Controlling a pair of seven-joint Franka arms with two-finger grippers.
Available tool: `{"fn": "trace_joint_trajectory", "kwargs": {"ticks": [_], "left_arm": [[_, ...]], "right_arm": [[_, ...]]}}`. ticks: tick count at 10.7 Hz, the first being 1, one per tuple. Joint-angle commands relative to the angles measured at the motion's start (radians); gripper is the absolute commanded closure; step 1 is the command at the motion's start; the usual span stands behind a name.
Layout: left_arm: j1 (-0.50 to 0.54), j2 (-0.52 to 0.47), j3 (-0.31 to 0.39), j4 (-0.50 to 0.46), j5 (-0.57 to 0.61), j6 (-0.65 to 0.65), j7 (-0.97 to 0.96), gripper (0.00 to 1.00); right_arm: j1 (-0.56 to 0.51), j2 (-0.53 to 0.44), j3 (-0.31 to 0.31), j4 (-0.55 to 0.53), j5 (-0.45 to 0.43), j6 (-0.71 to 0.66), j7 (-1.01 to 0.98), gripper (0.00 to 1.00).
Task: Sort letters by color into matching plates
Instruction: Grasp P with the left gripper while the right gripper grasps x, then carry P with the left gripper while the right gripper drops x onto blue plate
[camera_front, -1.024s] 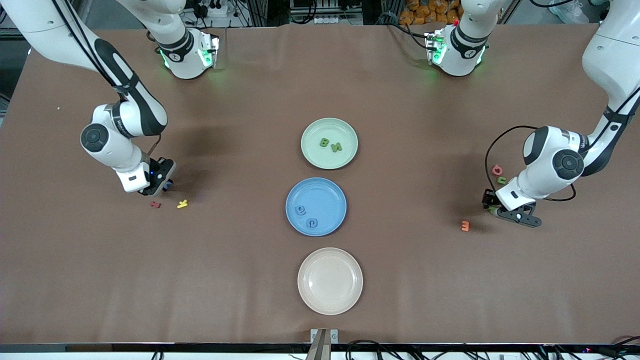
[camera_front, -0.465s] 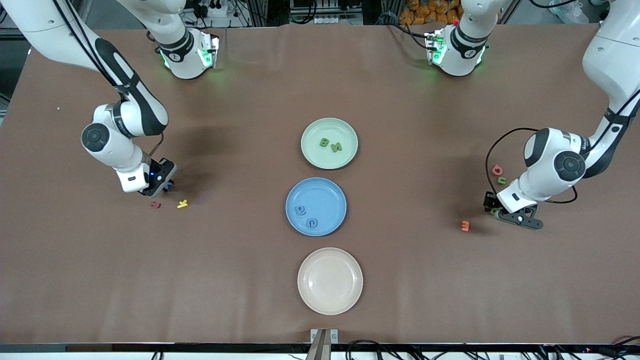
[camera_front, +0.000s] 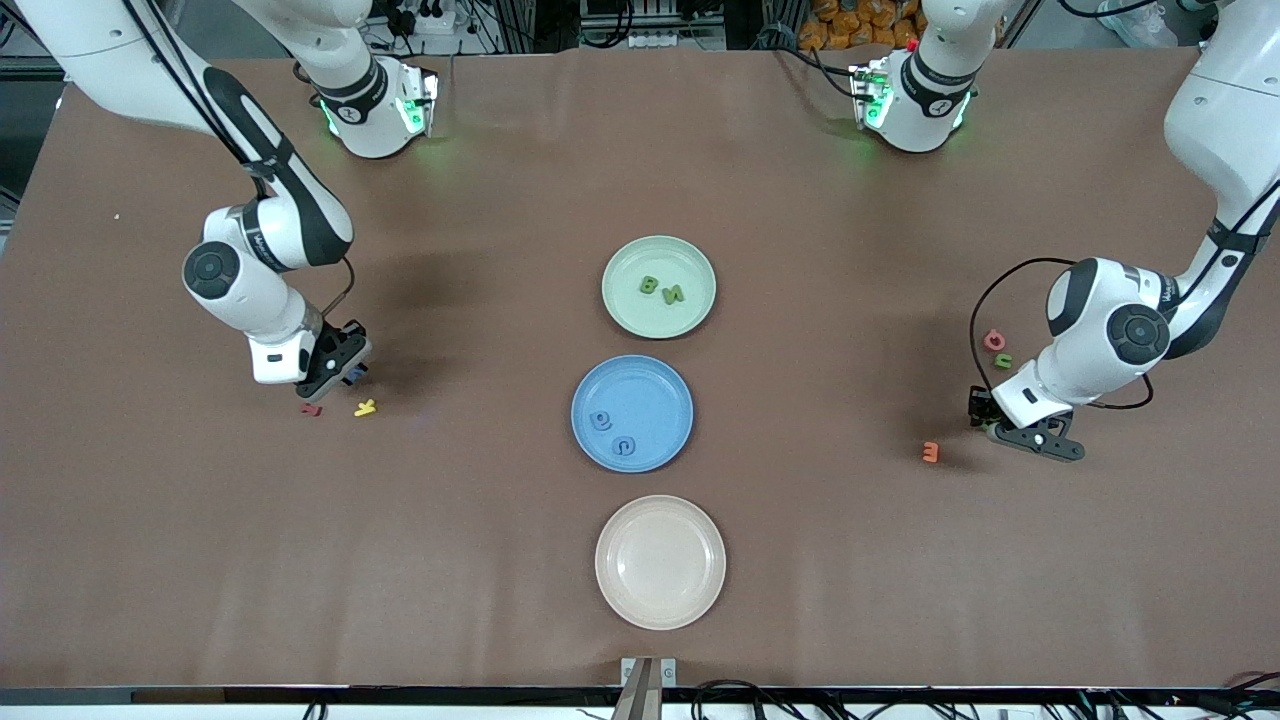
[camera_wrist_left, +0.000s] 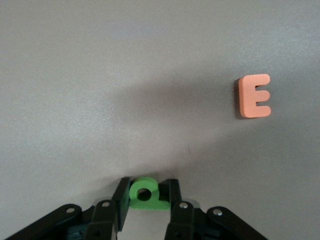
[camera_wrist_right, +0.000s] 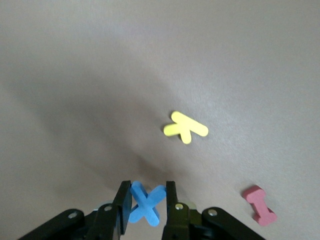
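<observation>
green plate (camera_front: 620, 300) holds two green letters (camera_front: 662, 289); blue plate (camera_front: 590, 385), just nearer the camera, holds two blue letters (camera_front: 612, 433). cream plate (camera_front: 618, 590), nearest the camera, holds nothing. by the look of it half the sort is done: two of each colour are in. right gripper (camera_wrist_right: 145, 202) is low over the tabletop (camera_front: 480, 560) toward the right arm's end, pinching a blue x (camera_wrist_right: 146, 202) between its jaws; the x looks lifted, its shadow lying apart from it on the tabletop. yellow letter (camera_wrist_right: 185, 127) and red letter (camera_wrist_right: 259, 204) lie close by on the tabletop and are not part of the sort. left gripper (camera_wrist_left: 146, 197) is down at the left arm's end, jaws pressed onto a green letter (camera_wrist_left: 145, 192); i cannot tell whether that letter has left the tabletop yet. orange e (camera_wrist_left: 254, 96) lies near it, untouched. another green letter (camera_front: 1003, 361) sits farther from the camera beside a pink letter (camera_front: 993, 340). judgement: left to do are carrying the x to the blue plate, this green letter to the green plate, then the last green one. a fourth blue letter i cannot find in these views.
</observation>
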Motion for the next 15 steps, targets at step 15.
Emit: {"fn": "trace_joint_trajectory", "kwargs": {"ticks": [15], "left_arm": [[-0.204, -0.039, -0.302, 0.017, 0.013, -0.274, -0.700, 1.00]], "right_arm": [[0.624, 0.307, 0.019, 0.700, 0.142, -0.282, 1.416, 0.78]]}}
